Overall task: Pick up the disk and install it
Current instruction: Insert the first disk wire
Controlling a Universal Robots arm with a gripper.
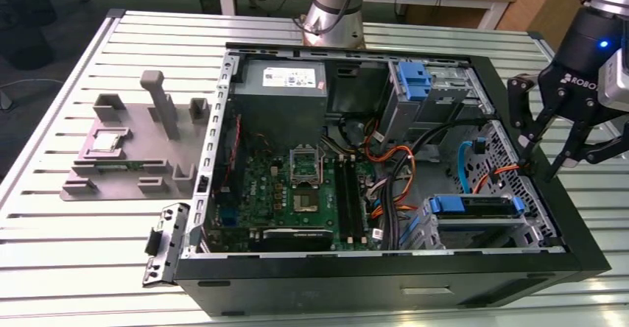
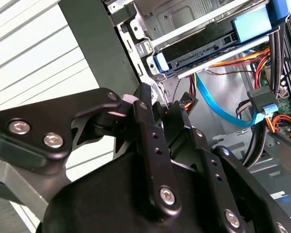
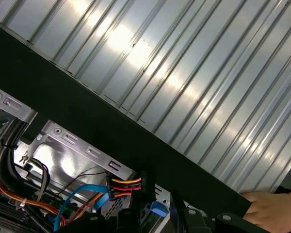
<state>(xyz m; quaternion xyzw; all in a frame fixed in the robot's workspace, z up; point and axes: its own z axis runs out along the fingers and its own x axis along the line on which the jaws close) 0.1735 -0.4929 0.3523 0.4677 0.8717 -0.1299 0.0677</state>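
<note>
Case: open PC case (image 1: 393, 286), side panel off, lying flat on slatted table (image 1: 59, 224).
Gripper: (image 1: 555, 157) at exterior view's right, hanging over case's right wall. Fingers (image 2: 145, 104) spread apart, nothing between them, so released and empty.
Disk: (image 1: 479, 205) seated in drive cage, near-right corner inside case, blue rail on its top edge. Not touching gripper, which sits just far of it and higher. In second wrist view, disk (image 2: 203, 41) lies in its slot past the fingertips, blue rail along its edge.
Blue bracket: (image 1: 413, 80) in far bay, right of PSU (image 1: 283, 84).
Cables: blue data cable (image 2: 218, 109) and orange/red wires run betw. cage and motherboard (image 1: 294, 187).
Fixture: grey block (image 1: 138, 150) on table, exterior view's left of case, well apart from gripper. Small square chip (image 1: 106, 143) sits on it.
Person: a hand (image 3: 271, 208) in first wrist view, on table just outside case wall.
</note>
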